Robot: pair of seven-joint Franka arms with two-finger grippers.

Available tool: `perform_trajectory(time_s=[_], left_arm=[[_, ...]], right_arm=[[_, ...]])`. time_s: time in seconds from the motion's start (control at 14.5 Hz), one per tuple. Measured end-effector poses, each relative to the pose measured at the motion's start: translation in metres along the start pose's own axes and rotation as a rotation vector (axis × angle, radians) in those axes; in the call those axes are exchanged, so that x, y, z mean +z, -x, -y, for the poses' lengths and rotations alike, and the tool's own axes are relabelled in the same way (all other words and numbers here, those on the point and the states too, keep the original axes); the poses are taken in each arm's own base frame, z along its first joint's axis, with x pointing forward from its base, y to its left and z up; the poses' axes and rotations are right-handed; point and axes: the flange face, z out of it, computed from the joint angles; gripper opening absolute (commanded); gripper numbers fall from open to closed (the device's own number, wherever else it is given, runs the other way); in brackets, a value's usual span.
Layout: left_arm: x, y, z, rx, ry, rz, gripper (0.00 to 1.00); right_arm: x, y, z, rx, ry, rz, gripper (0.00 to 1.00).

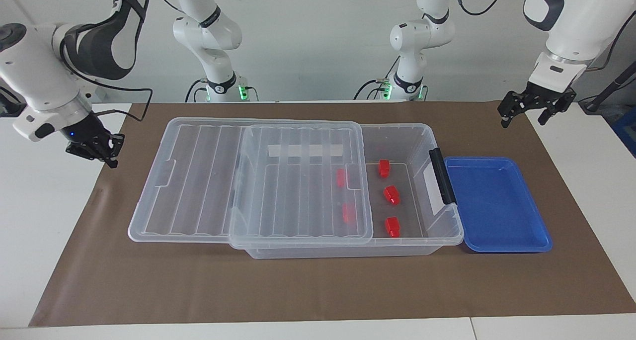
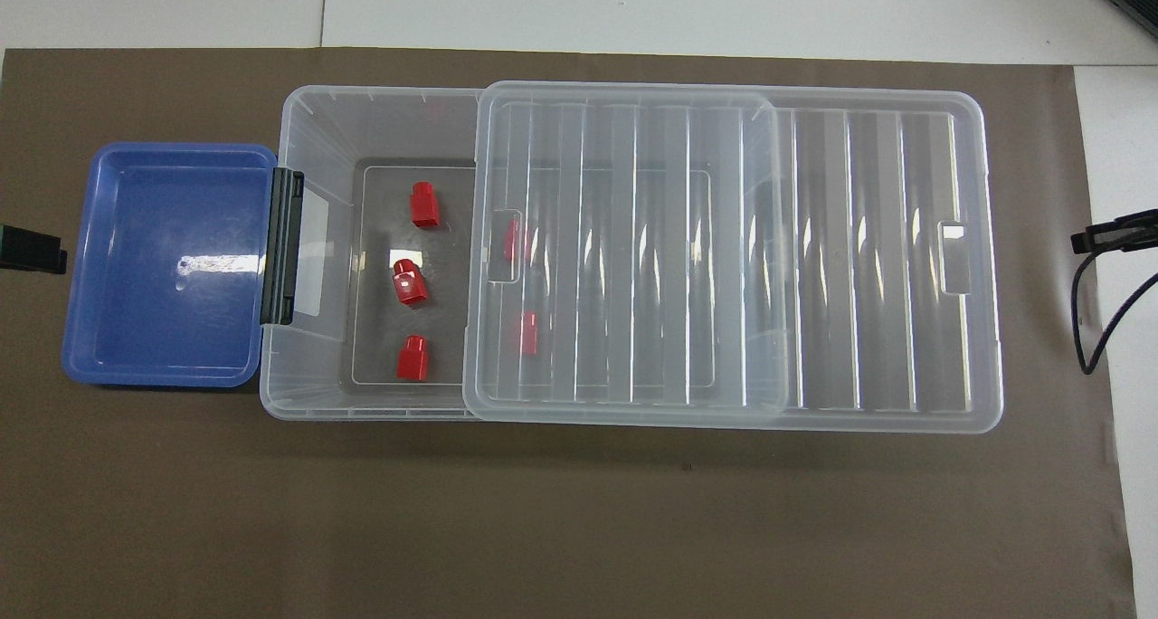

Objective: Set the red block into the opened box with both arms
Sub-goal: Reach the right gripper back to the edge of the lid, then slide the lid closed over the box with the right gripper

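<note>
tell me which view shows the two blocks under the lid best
The overhead view: it looks straight down through the lid, so both covered blocks show between the ribs. In the facing view they are fainter red smears at the lid's edge.

The box (image 1: 397, 240) sits on the brown mat (image 1: 318, 290), its lid (image 1: 248, 181) slid toward the right arm's end. Five red blocks lie inside, three (image 1: 390, 195) uncovered. The blue tray (image 1: 497, 240) touches its handle end. The left gripper (image 1: 525, 114) hangs open; the right gripper (image 1: 102, 153) is closed, empty.
</note>
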Motion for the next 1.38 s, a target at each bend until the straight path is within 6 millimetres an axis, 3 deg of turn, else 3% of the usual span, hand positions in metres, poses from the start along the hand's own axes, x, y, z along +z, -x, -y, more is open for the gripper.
perform_trajectory(time_s=[0.34,0.62,0.97,1.38], left_arm=[[0.0,-0.002,-0.015,0.021,0.035,-0.006,1.0],[-0.001,-0.004,-0.03,0.036,0.048,-0.015,1.0],[-0.02,0.001,-0.025,0.028,0.051,0.009,1.0],[-0.019,0.001,-0.028,0.016,0.055,0.012,1.0]], right_arm=[[0.034,-0.021,0.014,-0.012,-0.038,-0.013,0.0],[0.037,-0.032,0.041,-0.034,-0.047,-0.02,0.0],[0.043,-0.043,0.072,-0.015,-0.052,-0.012,0.0],[0.043,-0.055,0.121,0.012,-0.056,-0.013,0.0]])
